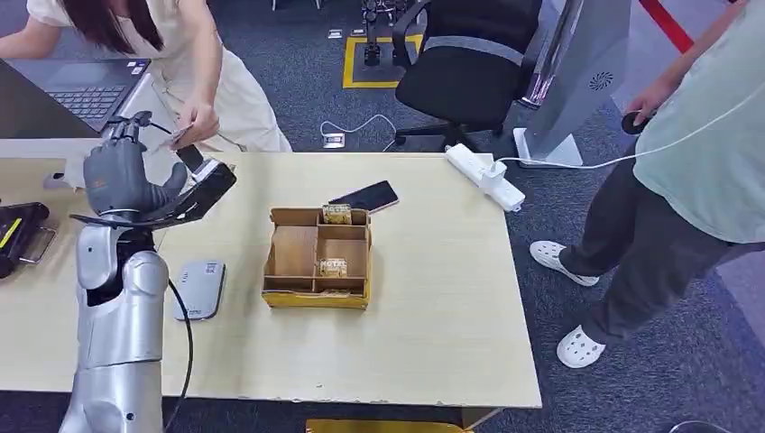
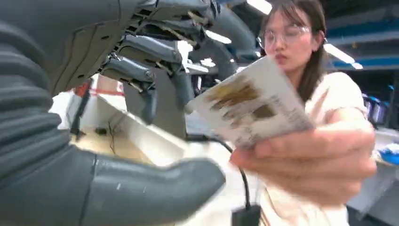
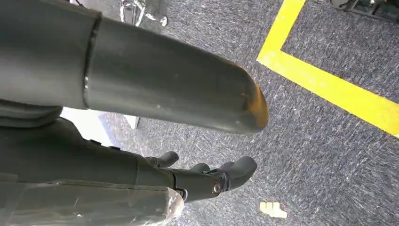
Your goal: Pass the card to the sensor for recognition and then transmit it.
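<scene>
The card [image 2: 251, 106], white with brown print, is pinched in a person's hand [image 2: 320, 165] right in front of my left hand [image 2: 117, 94]. My fingers [image 2: 146, 70] are spread above the card and my thumb [image 2: 141, 188] lies apart below it; neither grips it. From the head view my left hand [image 1: 122, 176] is raised over the table's far left corner, just short of the person's hand [image 1: 197, 122] with the card [image 1: 178, 135]. The grey-white sensor pad [image 1: 198, 289] lies on the table beside my left forearm. My right hand [image 3: 94, 155] hangs over the carpet, empty, fingers loosely apart.
A wooden compartment box [image 1: 317, 257] stands mid-table with a phone [image 1: 365, 196] behind it. A white power strip [image 1: 487, 176] lies at the far right edge. A laptop [image 1: 81, 86] and a black device [image 1: 18, 234] sit at the left. A second person [image 1: 668, 180] stands right.
</scene>
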`<state>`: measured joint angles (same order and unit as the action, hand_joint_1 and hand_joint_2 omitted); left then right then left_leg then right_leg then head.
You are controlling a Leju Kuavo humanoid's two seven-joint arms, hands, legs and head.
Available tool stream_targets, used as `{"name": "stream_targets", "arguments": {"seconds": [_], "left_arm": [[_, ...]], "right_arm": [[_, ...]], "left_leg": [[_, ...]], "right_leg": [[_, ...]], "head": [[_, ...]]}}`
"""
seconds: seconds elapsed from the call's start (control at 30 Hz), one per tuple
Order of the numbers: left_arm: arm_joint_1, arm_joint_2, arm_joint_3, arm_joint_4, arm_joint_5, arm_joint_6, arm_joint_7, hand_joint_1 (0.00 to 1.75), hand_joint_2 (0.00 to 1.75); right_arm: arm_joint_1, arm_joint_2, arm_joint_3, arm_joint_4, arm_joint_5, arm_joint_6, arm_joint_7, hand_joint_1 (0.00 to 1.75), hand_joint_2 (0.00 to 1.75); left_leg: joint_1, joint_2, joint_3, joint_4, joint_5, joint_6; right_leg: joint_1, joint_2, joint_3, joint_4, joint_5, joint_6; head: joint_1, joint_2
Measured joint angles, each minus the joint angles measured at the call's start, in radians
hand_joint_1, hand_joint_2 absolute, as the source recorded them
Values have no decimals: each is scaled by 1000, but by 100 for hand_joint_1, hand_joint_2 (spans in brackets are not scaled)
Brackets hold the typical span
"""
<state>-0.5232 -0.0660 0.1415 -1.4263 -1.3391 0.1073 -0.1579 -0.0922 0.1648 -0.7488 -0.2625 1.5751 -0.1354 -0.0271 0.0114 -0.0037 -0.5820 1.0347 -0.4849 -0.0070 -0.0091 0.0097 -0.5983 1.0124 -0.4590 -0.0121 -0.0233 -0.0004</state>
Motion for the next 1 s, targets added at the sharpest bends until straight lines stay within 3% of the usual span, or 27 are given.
{"name": "stream_targets", "arguments": {"seconds": [0.13,0.6,0.7,0.83,0.93,1.0], "left_arm": [[0,26,-1,11,47,-57,-40,0,175],[3,71,-18,14,87,-71,-39,0,175],[5,98,-43,22,136,-140,-91,0,175],[28,249,-159,47,293,-237,-211,0,175],[60,369,-232,22,392,-276,-222,0,175],[73,419,-261,9,403,-285,-221,0,175]], "right_arm": [[0,0,0,0,0,0,-5,0,0],[0,0,0,0,0,-1,-6,0,0],[0,0,-1,0,-2,-3,-11,0,0],[7,-5,-14,0,-16,-11,-24,0,0],[19,-13,-23,1,-16,-15,-27,0,0],[22,-15,-26,1,-16,-15,-29,0,0]], "left_leg": [[0,1,0,0,0,0],[0,1,0,0,0,0],[0,1,0,0,0,0],[1,5,1,-1,0,0],[1,5,1,-1,0,0],[1,4,0,-1,0,0]], "right_leg": [[0,1,0,0,0,0],[0,1,0,0,0,0],[0,1,0,0,0,0],[0,5,-1,1,0,-1],[1,6,-2,1,0,-1],[1,4,-2,1,-1,-2]], "head": [[0,0],[0,0],[0,0],[0,0],[-1,0],[-1,0]]}}
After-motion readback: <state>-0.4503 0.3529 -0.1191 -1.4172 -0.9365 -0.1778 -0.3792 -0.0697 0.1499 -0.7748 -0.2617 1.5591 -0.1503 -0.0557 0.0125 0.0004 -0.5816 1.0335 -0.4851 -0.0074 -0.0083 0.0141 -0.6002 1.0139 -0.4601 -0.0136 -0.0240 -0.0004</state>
